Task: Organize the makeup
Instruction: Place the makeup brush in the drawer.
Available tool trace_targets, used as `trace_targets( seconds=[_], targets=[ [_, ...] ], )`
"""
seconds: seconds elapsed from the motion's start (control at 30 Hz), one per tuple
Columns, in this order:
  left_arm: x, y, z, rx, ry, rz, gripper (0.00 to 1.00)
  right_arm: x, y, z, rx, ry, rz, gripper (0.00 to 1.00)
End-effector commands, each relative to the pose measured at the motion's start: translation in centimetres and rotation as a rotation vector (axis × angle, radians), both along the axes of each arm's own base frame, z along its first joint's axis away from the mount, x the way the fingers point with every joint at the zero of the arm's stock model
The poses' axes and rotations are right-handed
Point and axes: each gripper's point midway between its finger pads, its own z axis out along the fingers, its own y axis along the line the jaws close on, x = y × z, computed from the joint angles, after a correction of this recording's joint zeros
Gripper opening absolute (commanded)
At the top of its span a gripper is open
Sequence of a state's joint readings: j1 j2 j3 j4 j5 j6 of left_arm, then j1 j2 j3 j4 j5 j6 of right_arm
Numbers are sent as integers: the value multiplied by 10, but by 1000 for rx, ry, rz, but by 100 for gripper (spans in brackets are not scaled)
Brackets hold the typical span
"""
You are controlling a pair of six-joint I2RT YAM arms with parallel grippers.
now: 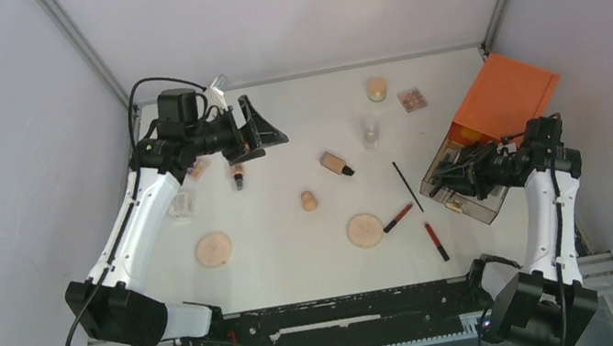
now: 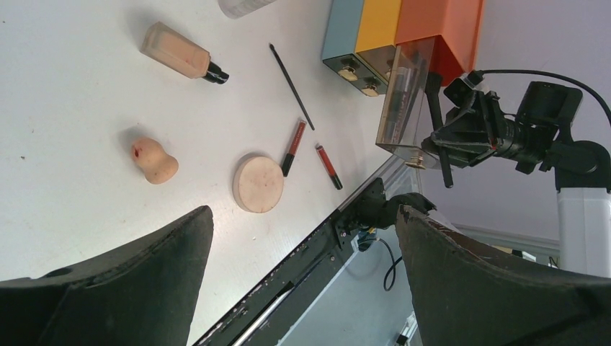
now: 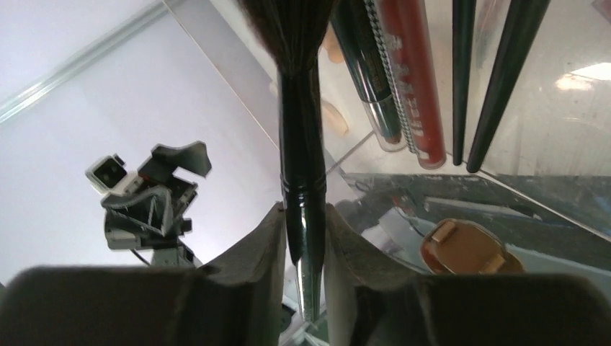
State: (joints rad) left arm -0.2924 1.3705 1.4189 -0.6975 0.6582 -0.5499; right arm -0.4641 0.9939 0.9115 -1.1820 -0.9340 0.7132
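Right pincer (image 3: 302, 234) clamped on a black makeup brush (image 3: 299, 144), bristle end at the clear drawer (image 1: 463, 190) of the orange-topped box (image 1: 503, 91); red and black sticks (image 3: 411, 86) lie inside. Left pincer (image 1: 266, 131) has jaws wide apart, holding nothing, over far-left bench (image 1: 299, 267). Loose on bench: foundation bottle (image 1: 336, 165), sponge (image 1: 309, 199), tan discs (image 1: 365, 230), red pencils (image 1: 398, 217), thin brush (image 1: 407, 186), palette (image 1: 412, 99).

Makeup lies scattered on the white table. A peach bottle (image 1: 336, 164) with a black cap lies on its side near the middle, a beige sponge (image 1: 309, 199) just nearer. One tan disc (image 1: 214, 249) sits toward the near-left, another disc (image 1: 365, 230) near-right. Beside it lie a thin black brush (image 1: 407, 186), a red pencil (image 1: 398, 217) and a second pencil (image 1: 435, 241). A small palette (image 1: 412, 99) rests by the far edge. A black-handled brush (image 3: 299, 144) stands pinched in the right gripper (image 3: 303, 223).
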Motion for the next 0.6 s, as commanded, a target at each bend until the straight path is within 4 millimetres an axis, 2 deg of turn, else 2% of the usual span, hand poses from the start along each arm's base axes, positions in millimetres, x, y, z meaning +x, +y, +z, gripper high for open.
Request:
trace_targets(
  seconds=[0.0, 0.1, 0.17, 0.4, 0.57],
  targets=[
    [-3, -2, 7, -14, -42, -24, 100, 7, -14, 12, -91, -56, -48, 38],
    [-4, -3, 8, -15, -43, -27, 100, 7, -16, 18, -108, -72, -52, 46],
    [-4, -3, 8, -16, -42, -27, 100, 6, -15, 21, -107, -81, -54, 48],
    [-4, -3, 7, -16, -42, -30, 100, 0, -16, 26, -149, -96, -69, 47],
    [-5, -5, 8, -12, -51, -37, 100, -5, -22, 40, -289, -180, -51, 44]
  ],
)
